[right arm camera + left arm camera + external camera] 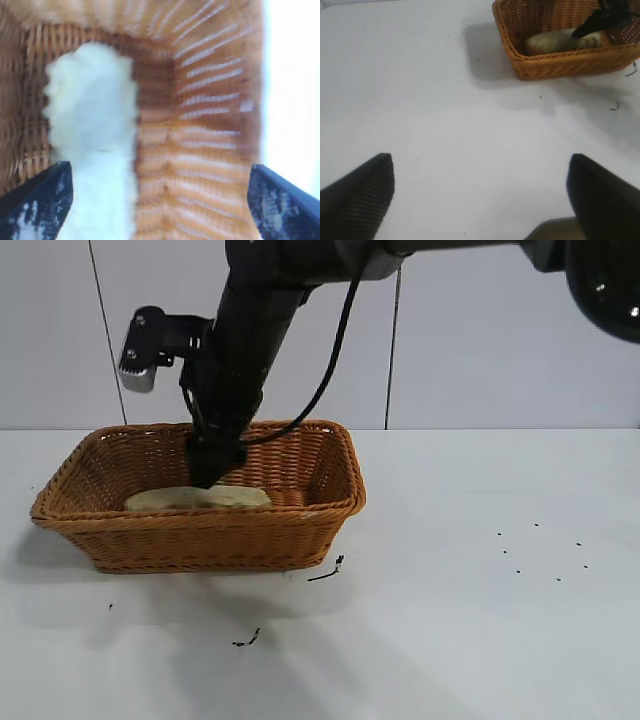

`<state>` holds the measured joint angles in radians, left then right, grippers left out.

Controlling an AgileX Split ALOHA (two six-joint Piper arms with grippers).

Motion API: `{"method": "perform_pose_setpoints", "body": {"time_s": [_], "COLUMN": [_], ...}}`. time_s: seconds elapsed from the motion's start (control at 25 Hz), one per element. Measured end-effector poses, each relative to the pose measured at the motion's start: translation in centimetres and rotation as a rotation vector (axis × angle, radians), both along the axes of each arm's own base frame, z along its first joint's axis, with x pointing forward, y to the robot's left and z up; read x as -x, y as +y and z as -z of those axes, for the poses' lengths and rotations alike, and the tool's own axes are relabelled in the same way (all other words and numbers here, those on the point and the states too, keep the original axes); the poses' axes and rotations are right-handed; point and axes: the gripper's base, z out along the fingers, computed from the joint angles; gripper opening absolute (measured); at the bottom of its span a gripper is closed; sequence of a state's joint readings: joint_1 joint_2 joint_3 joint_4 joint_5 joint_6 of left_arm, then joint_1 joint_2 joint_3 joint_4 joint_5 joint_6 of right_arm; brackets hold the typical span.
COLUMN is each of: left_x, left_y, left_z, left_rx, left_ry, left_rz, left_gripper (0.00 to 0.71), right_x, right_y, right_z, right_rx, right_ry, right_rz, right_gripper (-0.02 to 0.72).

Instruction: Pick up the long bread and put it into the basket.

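The basket (200, 535) stands on the white table at the left. The long bread (200, 498) lies inside it along the near wall, pale side showing. My right gripper (212, 475) reaches down into the basket, just above the bread. In the right wrist view the gripper (160, 200) is open wide and empty. The bread (92, 125) lies on the basket floor (200, 150) close to one finger. My left gripper (480, 195) is open and empty over bare table, well away from the basket (560, 67) and the bread (555, 41).
Small dark scraps lie on the table in front of the basket (325, 573) and nearer the front (247, 640). Dark specks (540, 550) dot the table at the right. A pale panelled wall stands behind.
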<state>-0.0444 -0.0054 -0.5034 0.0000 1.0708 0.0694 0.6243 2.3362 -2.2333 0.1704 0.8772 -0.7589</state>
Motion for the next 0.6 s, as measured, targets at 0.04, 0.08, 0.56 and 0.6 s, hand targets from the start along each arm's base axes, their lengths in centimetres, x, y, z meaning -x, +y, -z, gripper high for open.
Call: {"method": "perform_pose_setpoints", "body": {"time_s": [0.04,0.08,0.56,0.6], "left_x": [0.0,0.0,0.0,0.0], "left_y": [0.0,0.0,0.0,0.0], "left_z": [0.0,0.0,0.0,0.0], "left_rx": [0.0,0.0,0.0,0.0], "left_ry": [0.0,0.0,0.0,0.0], "left_rz": [0.0,0.0,0.0,0.0], "left_gripper": [0.696,0.696,0.696,0.696], "right_x": [0.0,0.0,-3.8,-4.2], "right_y": [-0.2,-0.5,-9.1,-10.1], "right_z": [-0.5,-0.9,-1.2,-1.1], "right_rx": [-0.045,-0.091,-0.246,-0.243], "right_ry": [0.038,0.087,0.371,0.376], "right_rz": [0.07,0.149,0.752,0.781], "right_gripper": [0.65,0.65,0.639,0.639]}}
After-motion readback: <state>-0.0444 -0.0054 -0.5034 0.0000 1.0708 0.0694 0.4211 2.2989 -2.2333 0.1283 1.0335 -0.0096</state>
